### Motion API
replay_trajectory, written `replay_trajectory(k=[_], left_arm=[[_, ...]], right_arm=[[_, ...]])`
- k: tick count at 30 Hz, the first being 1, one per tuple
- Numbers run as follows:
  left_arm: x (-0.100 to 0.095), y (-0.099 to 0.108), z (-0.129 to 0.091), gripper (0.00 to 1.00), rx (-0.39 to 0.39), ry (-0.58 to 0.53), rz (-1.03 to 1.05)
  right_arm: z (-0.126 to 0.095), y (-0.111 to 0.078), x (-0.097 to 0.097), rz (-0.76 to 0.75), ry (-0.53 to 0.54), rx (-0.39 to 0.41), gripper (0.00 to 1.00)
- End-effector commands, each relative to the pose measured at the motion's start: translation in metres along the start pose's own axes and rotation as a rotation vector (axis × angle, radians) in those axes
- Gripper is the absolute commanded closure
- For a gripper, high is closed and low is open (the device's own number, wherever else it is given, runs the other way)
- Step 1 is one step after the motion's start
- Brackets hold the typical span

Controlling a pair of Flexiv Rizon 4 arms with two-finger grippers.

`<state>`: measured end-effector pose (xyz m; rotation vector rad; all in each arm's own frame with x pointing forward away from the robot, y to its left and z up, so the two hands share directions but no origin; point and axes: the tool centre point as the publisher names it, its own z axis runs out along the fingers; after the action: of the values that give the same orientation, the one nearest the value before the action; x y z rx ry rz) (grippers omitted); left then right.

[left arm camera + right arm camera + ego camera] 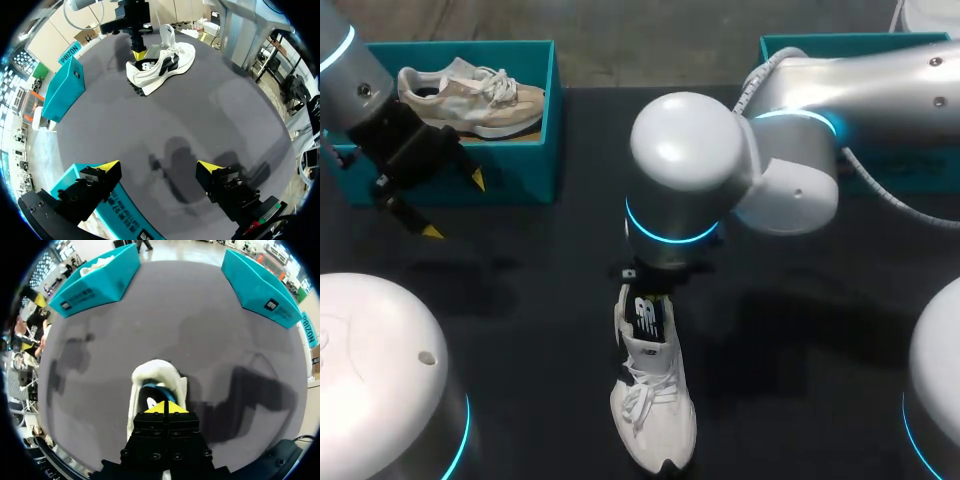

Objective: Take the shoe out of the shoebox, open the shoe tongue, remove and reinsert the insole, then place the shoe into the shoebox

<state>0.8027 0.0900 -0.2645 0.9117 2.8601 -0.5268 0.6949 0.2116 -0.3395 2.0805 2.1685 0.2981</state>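
Shoe: the white shoe [653,410] lies on the dark surface [540,330], its heel end directly under the right hand [164,408].
Right hand: fingertips pressed together, pointing down at the shoe's opening; the arm reaches past the middle.
Left hand [159,166]: wide open, empty, just beside the shoebox [510,160], well apart from the shoe.
Hidden: I cannot tell whether the right fingertips pinch anything.

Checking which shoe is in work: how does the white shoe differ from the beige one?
The white shoe lies on the table, under the right gripper; the beige shoe sits in a teal box, untouched. The white shoe points toward the robot, the beige shoe crosswise. Both are laced.
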Motion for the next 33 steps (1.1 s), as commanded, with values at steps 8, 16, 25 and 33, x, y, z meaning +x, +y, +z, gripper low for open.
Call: replay_trajectory(k=[8, 16, 25, 33], left_arm=[[-0.001, 0.0, 0.0, 0.0, -0.002, 0.004, 0.0], [-0.001, 0.0, 0.0, 0.0, -0.002, 0.004, 0.0], [-0.001, 0.0, 0.0, 0.0, -0.002, 0.004, 0.0], [-0.001, 0.0, 0.0, 0.0, -0.002, 0.004, 0.0]], right_arm=[[0.028, 0.0, 0.013, 0.028, -0.085, 0.003, 1.0], [0.038, -0.001, 0.015, 0.061, -0.135, 0.011, 1.0], [0.017, -0.013, 0.016, 0.095, -0.236, -0.017, 1.0], [0.02, -0.018, 0.009, 0.112, -0.288, -0.008, 1.0]])
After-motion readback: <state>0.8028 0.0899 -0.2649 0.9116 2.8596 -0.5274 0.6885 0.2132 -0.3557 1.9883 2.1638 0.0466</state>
